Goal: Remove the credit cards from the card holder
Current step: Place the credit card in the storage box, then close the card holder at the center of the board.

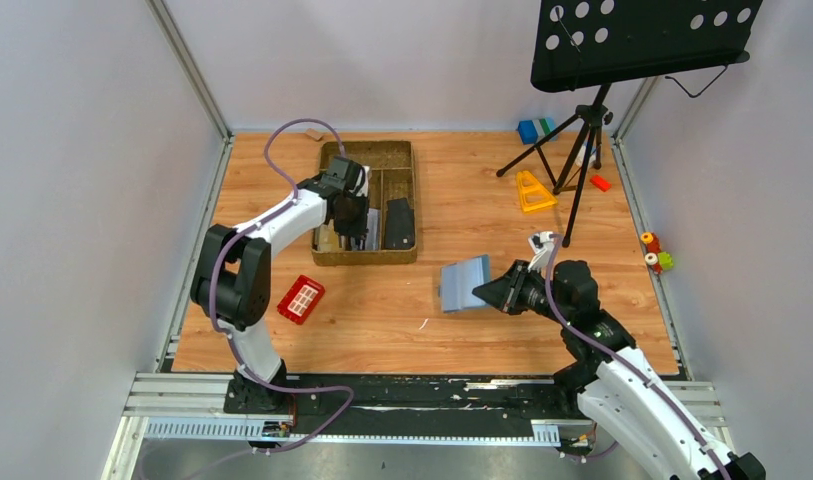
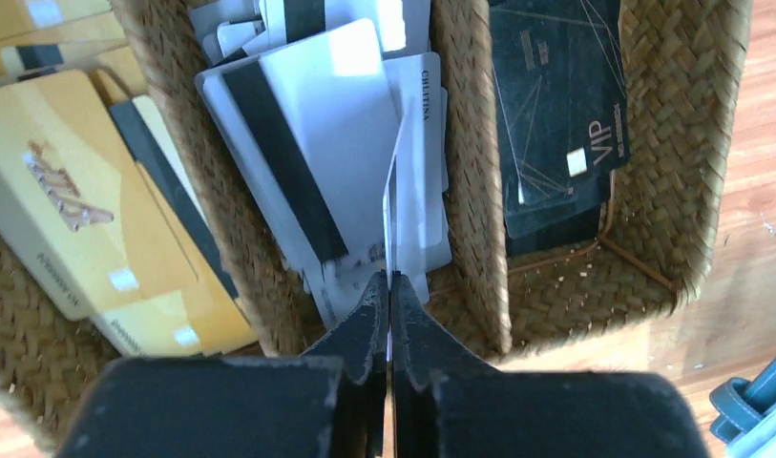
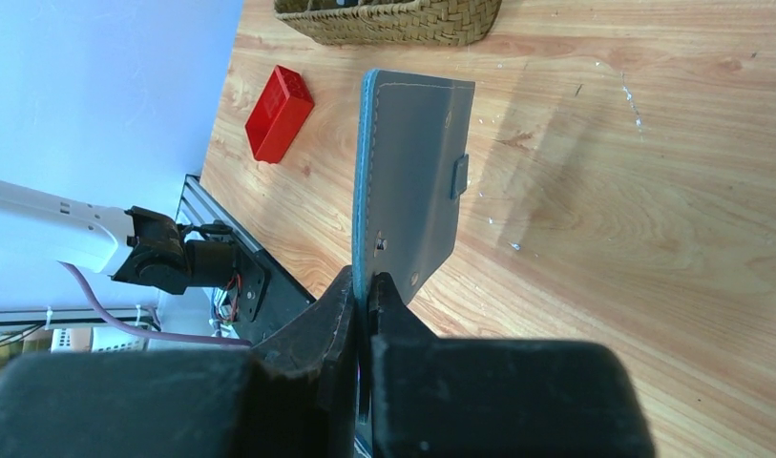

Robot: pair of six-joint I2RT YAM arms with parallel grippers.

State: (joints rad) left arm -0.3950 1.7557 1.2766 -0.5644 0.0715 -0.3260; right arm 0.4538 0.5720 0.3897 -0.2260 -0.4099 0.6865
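Pinching thin white credit card [image 2: 395, 181] edge-on, left gripper [image 2: 390, 286] is clenched over middle compartment of woven tray [image 2: 474, 172], upper centre of overhead view. Middle compartment is filled with white cards [image 2: 317, 124]; gold cards [image 2: 69, 191] left, black cards [image 2: 555, 105] right. Card holder [image 3: 412, 172], folded shut, is clamped by one edge in right gripper [image 3: 367, 286], centre-right of overhead view, over table [image 3: 603, 191]. Red block [image 3: 279, 112] is seen lower left of tray.
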